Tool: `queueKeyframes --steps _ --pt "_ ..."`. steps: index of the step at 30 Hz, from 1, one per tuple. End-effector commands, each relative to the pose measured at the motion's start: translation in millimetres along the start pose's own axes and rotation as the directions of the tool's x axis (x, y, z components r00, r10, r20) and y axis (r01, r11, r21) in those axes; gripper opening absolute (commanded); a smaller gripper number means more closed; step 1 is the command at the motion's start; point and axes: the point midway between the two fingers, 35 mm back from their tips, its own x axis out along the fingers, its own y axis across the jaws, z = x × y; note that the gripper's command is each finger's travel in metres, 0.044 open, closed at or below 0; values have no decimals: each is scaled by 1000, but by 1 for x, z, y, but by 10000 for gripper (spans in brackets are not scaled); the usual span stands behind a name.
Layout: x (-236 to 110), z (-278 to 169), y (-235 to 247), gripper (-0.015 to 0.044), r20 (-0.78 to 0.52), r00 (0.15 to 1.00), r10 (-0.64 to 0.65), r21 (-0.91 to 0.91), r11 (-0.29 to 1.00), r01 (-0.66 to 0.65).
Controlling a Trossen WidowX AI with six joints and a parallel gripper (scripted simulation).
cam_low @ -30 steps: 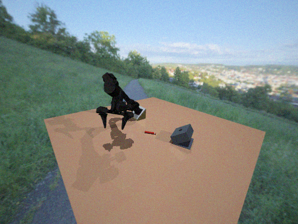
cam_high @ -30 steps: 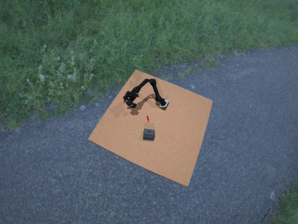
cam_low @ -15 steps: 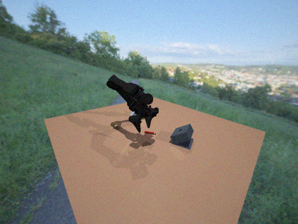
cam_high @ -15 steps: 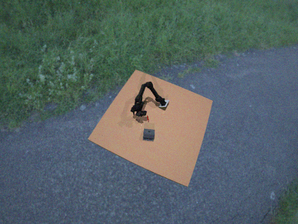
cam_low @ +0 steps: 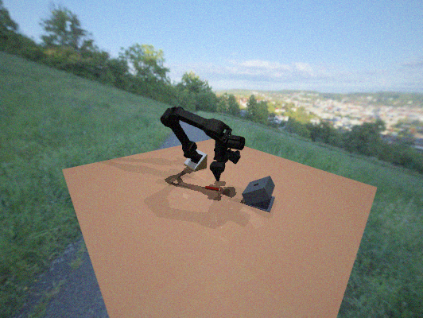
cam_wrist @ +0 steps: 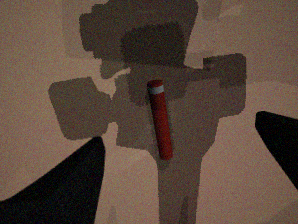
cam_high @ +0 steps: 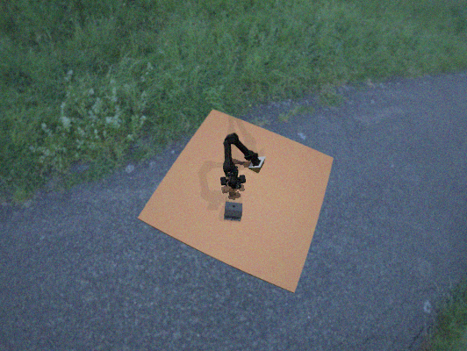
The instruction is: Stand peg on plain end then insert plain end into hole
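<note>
The red peg (cam_low: 212,188) (cam_wrist: 162,126) lies on its side on the table. In the wrist view its white band (cam_wrist: 156,89) is near the upper end and the plain end points down the frame. In the top view the arm hides the peg. My gripper (cam_high: 233,180) (cam_low: 217,180) (cam_wrist: 180,131) is open and empty, pointing down above the peg, with one finger on each side of it in the wrist view. The grey sloped panel (cam_high: 233,213) (cam_low: 260,193) stands beyond the peg, with one dark hole (cam_low: 256,184) in its face.
The orange table top (cam_high: 272,211) (cam_low: 223,262) carries the arm's pale base (cam_high: 262,163) (cam_low: 203,158), behind the peg from the panel. The panel block stands close to the gripper on the far side from the base. Shadows of the arm fall around the peg.
</note>
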Motion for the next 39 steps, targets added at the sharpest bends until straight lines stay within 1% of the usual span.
queueKeyframes --steps 1,39 --pt "2 -1 8 440 -25 1000 11 -17 1000 -11" --pt "61 -1 8 440 -24 1000 10 -17 1000 -11"
